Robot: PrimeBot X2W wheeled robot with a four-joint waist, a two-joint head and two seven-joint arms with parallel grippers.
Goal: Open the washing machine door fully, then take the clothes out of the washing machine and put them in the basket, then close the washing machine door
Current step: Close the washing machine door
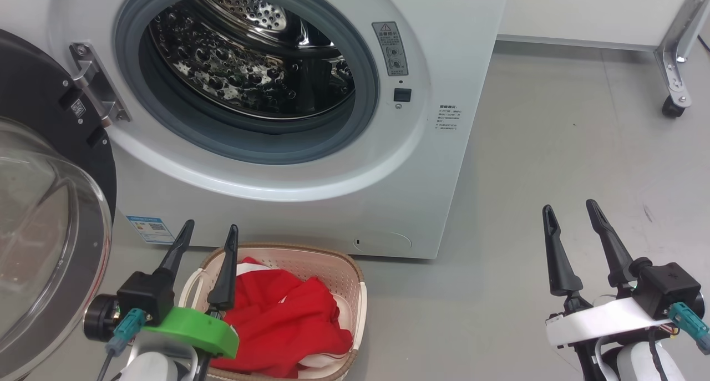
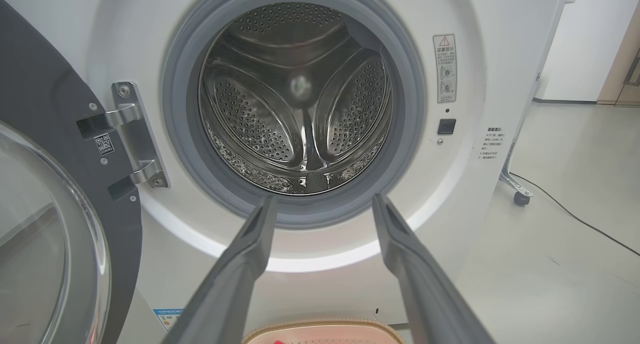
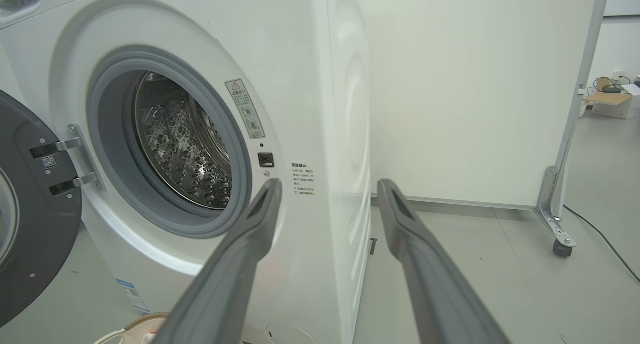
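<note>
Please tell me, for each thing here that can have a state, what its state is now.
washing machine door: open, swung to the left.
washing machine: drum empty.
basket: on the floor, filled.
clothes: heaped in the basket.
left gripper: open, empty.
right gripper: open, empty.

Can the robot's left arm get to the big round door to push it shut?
Probably yes. The washing machine door stands wide open just left of the left gripper, which is open and empty, and nothing lies between the two.
</note>
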